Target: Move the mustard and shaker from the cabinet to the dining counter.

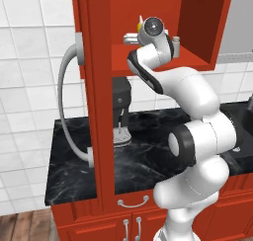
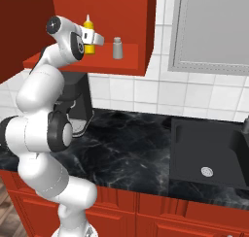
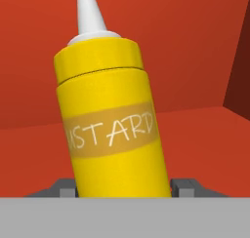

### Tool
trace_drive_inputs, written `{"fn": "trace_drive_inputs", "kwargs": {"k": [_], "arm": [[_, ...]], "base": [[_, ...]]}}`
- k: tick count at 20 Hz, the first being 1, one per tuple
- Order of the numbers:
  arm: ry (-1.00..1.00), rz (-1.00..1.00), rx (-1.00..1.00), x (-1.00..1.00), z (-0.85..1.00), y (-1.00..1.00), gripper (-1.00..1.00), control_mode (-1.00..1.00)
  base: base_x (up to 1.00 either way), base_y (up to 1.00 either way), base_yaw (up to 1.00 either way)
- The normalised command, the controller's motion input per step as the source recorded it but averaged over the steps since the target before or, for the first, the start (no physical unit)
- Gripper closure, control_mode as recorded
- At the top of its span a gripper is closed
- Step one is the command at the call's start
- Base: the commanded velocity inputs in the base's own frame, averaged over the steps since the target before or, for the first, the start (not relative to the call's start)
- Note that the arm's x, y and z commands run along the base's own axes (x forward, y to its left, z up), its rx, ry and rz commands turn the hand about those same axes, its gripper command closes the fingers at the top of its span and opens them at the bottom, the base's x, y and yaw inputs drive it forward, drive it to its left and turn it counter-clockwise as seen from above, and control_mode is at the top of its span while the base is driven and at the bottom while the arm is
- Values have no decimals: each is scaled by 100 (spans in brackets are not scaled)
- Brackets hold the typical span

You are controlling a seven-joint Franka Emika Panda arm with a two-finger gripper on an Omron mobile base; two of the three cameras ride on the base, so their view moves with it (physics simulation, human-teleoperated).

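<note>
The mustard (image 3: 110, 120), a yellow squeeze bottle with a pale pointed nozzle, stands on the shelf of the red cabinet (image 2: 131, 61). My gripper (image 3: 123, 187) reaches into the cabinet, and both fingertips (image 3: 66, 186) lie against the bottle's lower sides with no gap showing. From the right, the mustard (image 2: 88, 24) pokes up behind my gripper (image 2: 95, 39). The small grey shaker (image 2: 117, 48) stands upright on the same shelf, just right of the gripper and apart from it. From the left, a sliver of the mustard (image 1: 140, 23) shows beside the wrist.
The cabinet door (image 1: 94, 87) hangs open to the left, its curved silver handle (image 1: 66, 111) sticking out. Below lies a black marble-veined countertop (image 2: 126, 153); I cannot tell if it is the dining counter. On it stand a dark coffee machine (image 2: 80, 102) and a sink (image 2: 209, 153).
</note>
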Motion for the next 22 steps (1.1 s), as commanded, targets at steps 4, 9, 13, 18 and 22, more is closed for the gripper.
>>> {"fn": "trace_drive_inputs", "kwargs": {"k": [4,9,13,18,22], "arm": [[-13,0,0,-17,0,0,100,-100],[-26,0,0,-72,0,0,100,-100],[-21,1,0,-100,0,0,100,-100],[-10,9,0,-100,22,-9,100,-100],[-12,20,0,-100,33,-10,100,-100]], "base": [[0,0,0],[0,0,0],[0,0,0],[0,0,0],[0,0,0]]}}
